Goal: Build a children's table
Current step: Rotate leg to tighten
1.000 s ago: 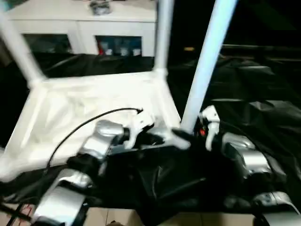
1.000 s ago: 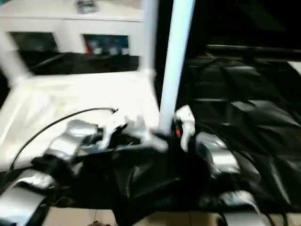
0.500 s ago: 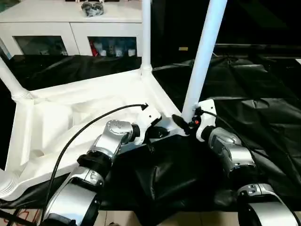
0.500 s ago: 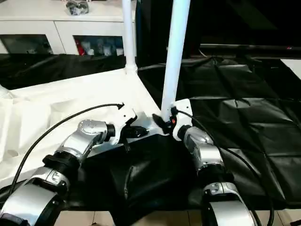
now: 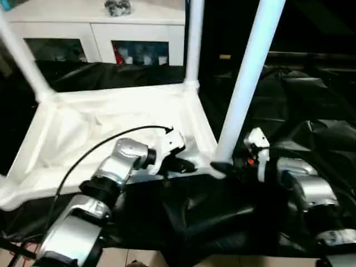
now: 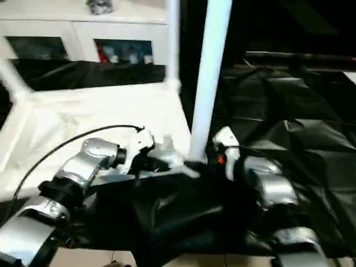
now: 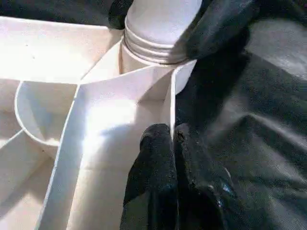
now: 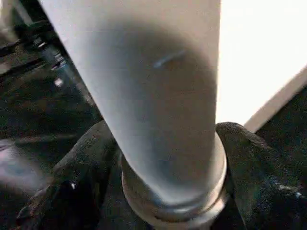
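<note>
Table top (image 5: 105,128) lay upside down on the black sheet (image 5: 311,94), ribbed underside facing up. Taken as the landmark: far-left corner carried a leg (image 5: 22,55) leaning away to the left; far-right corner carried a second leg (image 5: 193,41) standing upright in its socket. Behind the top, across the sheet, stood a white cabinet (image 5: 100,33) with glass doors. Left gripper (image 7: 173,143) sat at the near edge of the top, close to its near-right corner, black fingers (image 7: 153,163) pressed together around the thin outer wall of the top, one inside the rim and one outside. At that near-right corner rose a third leg (image 5: 247,78), tilted slightly right, its ringed foot seated in the round corner socket (image 7: 144,52). Right gripper (image 8: 168,191) reached in from the right of the top, its two fingers (image 8: 249,163) spread wide on either side of that leg's base, apparently against it; a firm clamp could not be confirmed.
</note>
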### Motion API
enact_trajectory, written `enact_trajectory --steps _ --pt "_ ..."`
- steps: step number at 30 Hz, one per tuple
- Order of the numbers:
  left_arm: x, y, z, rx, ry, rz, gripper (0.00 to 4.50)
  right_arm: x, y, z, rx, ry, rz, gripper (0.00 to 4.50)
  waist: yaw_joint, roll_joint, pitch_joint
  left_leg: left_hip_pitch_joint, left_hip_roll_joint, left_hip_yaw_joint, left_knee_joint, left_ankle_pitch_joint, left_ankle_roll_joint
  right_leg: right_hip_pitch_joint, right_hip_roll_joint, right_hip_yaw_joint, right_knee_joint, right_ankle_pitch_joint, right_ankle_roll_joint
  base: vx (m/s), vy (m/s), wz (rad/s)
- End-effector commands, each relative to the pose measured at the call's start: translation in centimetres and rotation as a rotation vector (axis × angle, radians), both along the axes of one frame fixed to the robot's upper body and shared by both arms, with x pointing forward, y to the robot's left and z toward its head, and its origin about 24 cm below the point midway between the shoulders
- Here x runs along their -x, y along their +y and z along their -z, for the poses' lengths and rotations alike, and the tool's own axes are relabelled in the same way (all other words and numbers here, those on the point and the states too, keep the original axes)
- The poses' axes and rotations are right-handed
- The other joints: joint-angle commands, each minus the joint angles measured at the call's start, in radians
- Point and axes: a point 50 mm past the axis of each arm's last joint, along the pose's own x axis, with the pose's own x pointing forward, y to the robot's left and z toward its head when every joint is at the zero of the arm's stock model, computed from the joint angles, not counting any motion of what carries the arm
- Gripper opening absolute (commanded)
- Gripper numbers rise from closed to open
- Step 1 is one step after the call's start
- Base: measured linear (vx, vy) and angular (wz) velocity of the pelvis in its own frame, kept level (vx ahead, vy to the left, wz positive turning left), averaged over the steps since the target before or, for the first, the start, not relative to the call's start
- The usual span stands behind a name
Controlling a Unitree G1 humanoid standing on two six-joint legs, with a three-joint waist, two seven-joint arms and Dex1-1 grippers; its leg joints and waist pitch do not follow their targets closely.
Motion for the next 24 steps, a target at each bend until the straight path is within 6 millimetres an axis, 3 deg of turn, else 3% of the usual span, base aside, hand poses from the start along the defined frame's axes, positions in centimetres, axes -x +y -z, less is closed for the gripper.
enact_trajectory --steps 1,2,7,17,21,23,24 --pt "-0.2 -0.2 -0.4 -0.014 -0.025 0.005 0.00 2.1 2.5 1.7 -0.019 0.127 -0.215 3.42 0.003 -0.010 -0.052 0.014 0.026 -0.009 -0.062 -0.251 0.060 0.043 -0.044 0.026 -0.075 -0.206 -0.240 0.000 0.000 0.00" --pt "-0.2 -0.1 -0.4 -0.018 -0.024 0.008 0.00 2.1 2.5 1.8 -0.013 0.133 -0.222 3.19 0.003 -0.010 -0.052 0.014 0.026 -0.008 -0.062 -0.255 0.057 0.041 -0.044 0.027 -0.075 -0.210 -0.239 0.000 0.000 0.00" --pt "-0.1 0.3 -0.4 -0.023 -0.018 0.015 0.00 2.2 2.4 1.8 -0.007 0.145 -0.220 2.89 0.002 -0.012 -0.052 0.014 0.026 -0.010 -0.063 -0.251 0.042 0.041 -0.046 0.027 -0.075 -0.219 -0.233 0.000 0.000 0.00" --pt "-0.2 0.0 -0.3 -0.010 -0.030 -0.014 0.00 2.2 2.5 1.8 -0.016 0.151 -0.193 2.75 0.003 -0.013 -0.054 0.012 0.025 -0.008 -0.060 -0.227 0.052 0.043 -0.045 0.026 -0.070 -0.170 -0.248 0.000 0.000 0.00" --pt "-0.8 -0.8 -0.4 0.009 -0.049 -0.092 0.00 0.8 2.6 2.5 0.025 0.100 -0.001 2.68 -0.002 -0.012 -0.051 0.014 0.024 -0.009 -0.063 -0.256 0.034 0.038 -0.049 0.028 -0.077 -0.240 -0.233 0.000 0.000 0.00" --pt "-1.1 -1.5 -0.4 0.027 -0.062 -0.147 0.00 -0.2 2.6 3.1 0.063 0.090 0.148 2.67 -0.010 -0.012 -0.047 0.016 0.023 -0.013 -0.067 -0.289 0.014 0.034 -0.051 0.027 -0.085 -0.319 -0.213 0.000 0.000 0.00" --pt "-1.2 -2.1 -0.5 0.040 -0.068 -0.178 0.00 -0.7 2.7 3.6 0.084 0.094 0.236 2.66 -0.019 -0.010 -0.043 0.018 0.019 -0.018 -0.071 -0.334 -0.005 0.033 -0.050 0.023 -0.093 -0.418 -0.182 0.000 0.000 0.00"
